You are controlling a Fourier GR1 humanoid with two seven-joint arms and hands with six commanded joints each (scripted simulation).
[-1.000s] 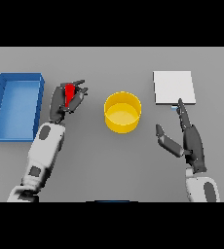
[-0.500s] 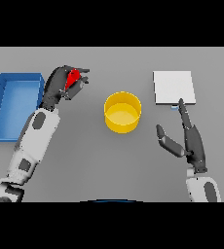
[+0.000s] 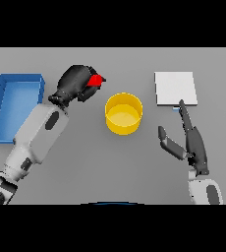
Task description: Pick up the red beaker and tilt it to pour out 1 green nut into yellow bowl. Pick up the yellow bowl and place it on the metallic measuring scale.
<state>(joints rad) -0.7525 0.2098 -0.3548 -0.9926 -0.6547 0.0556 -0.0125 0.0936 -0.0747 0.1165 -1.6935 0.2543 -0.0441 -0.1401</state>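
Head view shows the left hand (image 3: 74, 83) curled round the red beaker (image 3: 95, 79), of which only a small red part peeks out past the dark fingers, on the side facing the yellow bowl (image 3: 124, 113). The beaker is held above the table, up and to the left of the bowl and apart from it, not yet over the bowl's opening. The bowl stands upright between the two arms; no green nut can be made out in it or in the beaker. To pour well, the hand needs to carry the beaker's mouth over the middle of the bowl before tipping, then tilt slowly so that a single nut rolls out and not more, righting the beaker at once. The right hand (image 3: 192, 142) rests near the table with fingers straight and thumb spread, holding nothing, its fingertip close to the near edge of the metallic measuring scale (image 3: 175, 88). A blue tray (image 3: 1, 106) lies at the far left.
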